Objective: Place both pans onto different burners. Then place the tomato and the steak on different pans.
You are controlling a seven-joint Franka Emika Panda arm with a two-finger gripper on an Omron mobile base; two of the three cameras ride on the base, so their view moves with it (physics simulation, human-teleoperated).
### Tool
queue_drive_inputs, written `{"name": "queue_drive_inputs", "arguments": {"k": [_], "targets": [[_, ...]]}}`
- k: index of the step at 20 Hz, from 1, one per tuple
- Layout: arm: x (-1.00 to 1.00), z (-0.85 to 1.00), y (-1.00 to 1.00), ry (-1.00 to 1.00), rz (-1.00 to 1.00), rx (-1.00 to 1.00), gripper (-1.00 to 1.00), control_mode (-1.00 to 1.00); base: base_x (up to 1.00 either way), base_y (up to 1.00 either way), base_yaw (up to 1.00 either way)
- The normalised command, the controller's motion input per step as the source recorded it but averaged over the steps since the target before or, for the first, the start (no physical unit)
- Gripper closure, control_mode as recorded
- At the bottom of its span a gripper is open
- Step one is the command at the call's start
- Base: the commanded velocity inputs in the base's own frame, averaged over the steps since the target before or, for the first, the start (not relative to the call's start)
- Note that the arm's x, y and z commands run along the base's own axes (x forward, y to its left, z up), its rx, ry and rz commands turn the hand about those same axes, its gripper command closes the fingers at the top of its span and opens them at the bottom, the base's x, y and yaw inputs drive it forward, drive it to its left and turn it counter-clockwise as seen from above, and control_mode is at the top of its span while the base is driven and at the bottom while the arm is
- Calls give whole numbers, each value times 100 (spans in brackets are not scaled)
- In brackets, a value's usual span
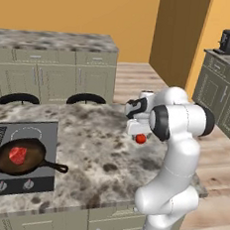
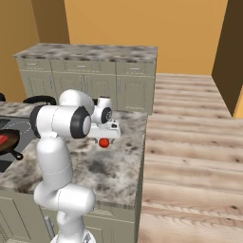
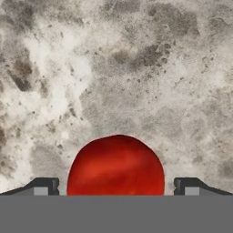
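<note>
A mottled grey stone counter (image 1: 98, 150) fronts 2 dark chair backs (image 1: 86, 99).

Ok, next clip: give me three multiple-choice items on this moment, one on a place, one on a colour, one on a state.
1. Where is the steak?
A. in the pan on the cooktop
B. on the floor
C. between the fingertips

2. What colour is the tomato?
A. green
B. yellow
C. red

3. How does the gripper stand?
A. shut on the steak
B. open, a fingertip either side of the tomato
C. shut, empty

Key: 1 A, the slab lies inside the pan; 2 C, the hand view shows a glossy red ball; 3 B, gaps show beside the tomato.
</note>
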Motion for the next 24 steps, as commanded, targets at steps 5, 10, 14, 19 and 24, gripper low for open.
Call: {"name": "queue_drive_inputs", "arguments": {"k": [5,10,14,19,24], "targets": [[1,-17,0,0,0,0,-100,-100,0,0,0],[0,-20,0,0,0,0,-100,-100,0,0,0],[5,-15,0,0,0,0,100,-100,0,0,0],[3,0,0,0,0,0,100,-100,0,0,0],[-4,39,0,0,0,1,100,-100,0,0,0]]}}
